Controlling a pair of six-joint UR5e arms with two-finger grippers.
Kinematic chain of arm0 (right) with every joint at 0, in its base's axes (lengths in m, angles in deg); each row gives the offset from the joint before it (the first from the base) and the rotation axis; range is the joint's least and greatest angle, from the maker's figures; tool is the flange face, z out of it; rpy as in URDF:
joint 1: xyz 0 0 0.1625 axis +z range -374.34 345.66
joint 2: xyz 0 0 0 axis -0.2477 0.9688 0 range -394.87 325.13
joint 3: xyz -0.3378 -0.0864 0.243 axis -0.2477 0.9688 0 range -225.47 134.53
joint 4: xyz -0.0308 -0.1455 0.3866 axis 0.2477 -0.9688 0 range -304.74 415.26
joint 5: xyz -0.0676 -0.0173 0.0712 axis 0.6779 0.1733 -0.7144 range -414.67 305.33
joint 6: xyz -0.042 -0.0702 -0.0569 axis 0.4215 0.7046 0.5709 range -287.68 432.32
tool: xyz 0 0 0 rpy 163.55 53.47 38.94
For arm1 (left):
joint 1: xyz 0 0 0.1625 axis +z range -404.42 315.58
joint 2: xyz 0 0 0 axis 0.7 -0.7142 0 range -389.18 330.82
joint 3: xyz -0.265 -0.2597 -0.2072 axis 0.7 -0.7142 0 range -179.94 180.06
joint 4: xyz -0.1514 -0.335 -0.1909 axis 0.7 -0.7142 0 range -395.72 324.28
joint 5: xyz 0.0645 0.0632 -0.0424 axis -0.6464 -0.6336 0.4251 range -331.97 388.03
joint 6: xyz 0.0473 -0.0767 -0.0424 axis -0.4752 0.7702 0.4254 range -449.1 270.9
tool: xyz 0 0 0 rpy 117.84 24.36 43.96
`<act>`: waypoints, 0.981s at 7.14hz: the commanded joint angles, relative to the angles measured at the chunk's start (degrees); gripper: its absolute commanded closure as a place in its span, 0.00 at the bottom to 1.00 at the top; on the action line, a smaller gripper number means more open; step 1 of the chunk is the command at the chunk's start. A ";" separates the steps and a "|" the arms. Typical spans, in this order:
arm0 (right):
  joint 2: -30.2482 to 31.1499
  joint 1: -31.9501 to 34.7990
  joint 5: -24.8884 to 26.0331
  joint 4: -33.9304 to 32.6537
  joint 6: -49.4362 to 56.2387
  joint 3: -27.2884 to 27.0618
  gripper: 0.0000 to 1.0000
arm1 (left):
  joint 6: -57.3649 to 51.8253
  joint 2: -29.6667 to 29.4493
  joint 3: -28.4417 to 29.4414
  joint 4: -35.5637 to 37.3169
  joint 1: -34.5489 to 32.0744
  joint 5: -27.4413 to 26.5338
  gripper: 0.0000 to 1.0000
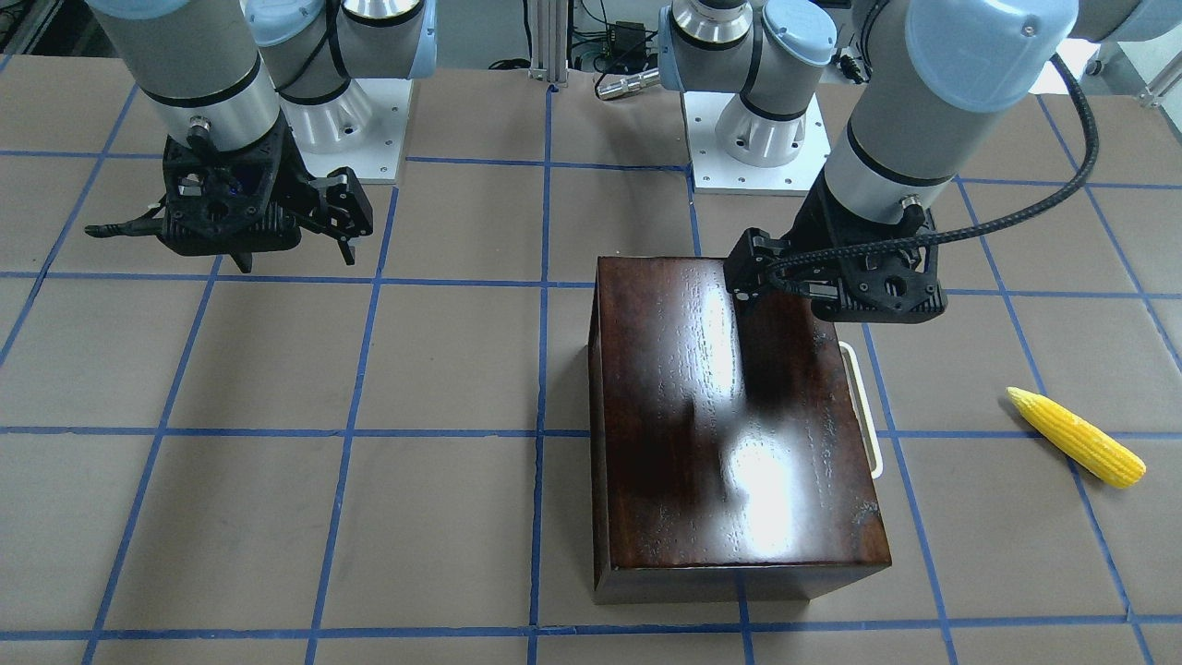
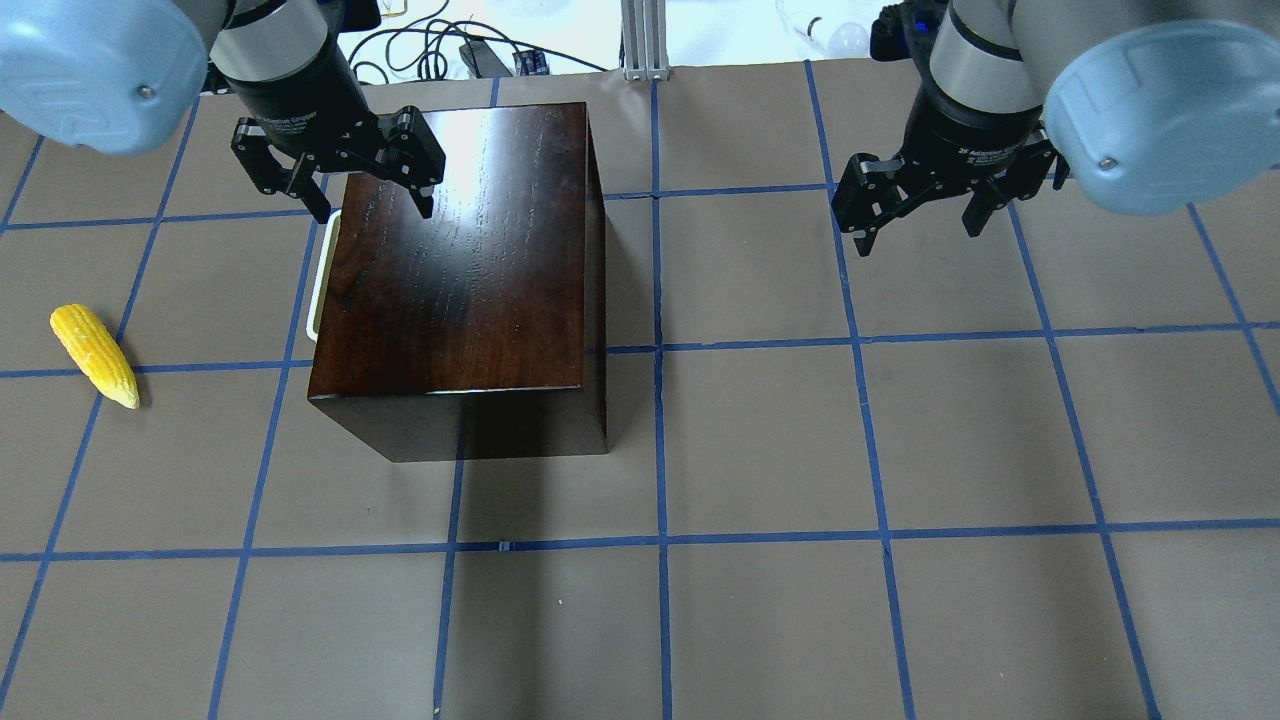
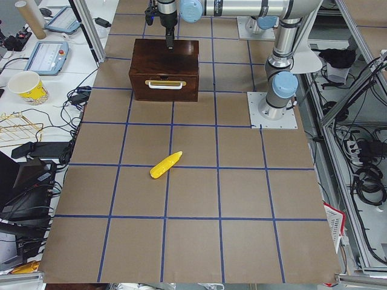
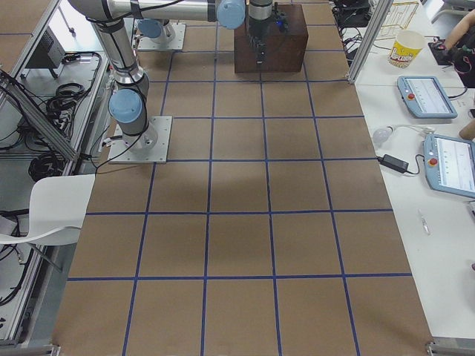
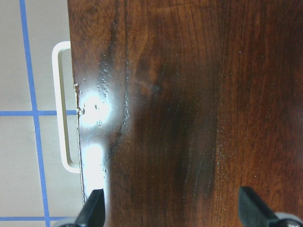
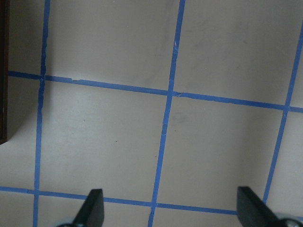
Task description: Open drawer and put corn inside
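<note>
One drawer (image 3: 164, 93), one corn (image 2: 95, 355), one left hand (image 2: 373, 205), one right hand (image 2: 917, 235)

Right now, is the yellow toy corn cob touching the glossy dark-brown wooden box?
Apart. The overhead view shows bare table between the yellow corn cob and the wooden box.

Left claw (image 2: 372, 208) and right claw (image 2: 918, 232) both hang pointing downward, jaws spread wide.

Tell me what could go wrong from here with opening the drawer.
1. The left gripper hangs open over the box top, not at the handle; coming straight down, it could hit the wood.
2. Nothing braces the box; the right gripper is far off to the side, so a pull may drag the whole box.
3. The corn is round and tapered and could roll from a pinch.
</note>
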 commanded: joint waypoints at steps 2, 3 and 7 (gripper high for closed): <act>0.00 0.08 0.00 0.00 0.00 0.00 0.00 | 0.08 -0.13 0.01 0.17 0.17 -0.36 0.00; 0.00 0.08 0.00 0.00 0.00 0.00 0.00 | 0.08 -0.13 -0.08 0.44 0.18 -0.27 0.00; 0.00 0.08 0.00 0.00 0.00 0.00 0.00 | 0.08 -0.39 0.01 0.79 0.26 -0.27 0.00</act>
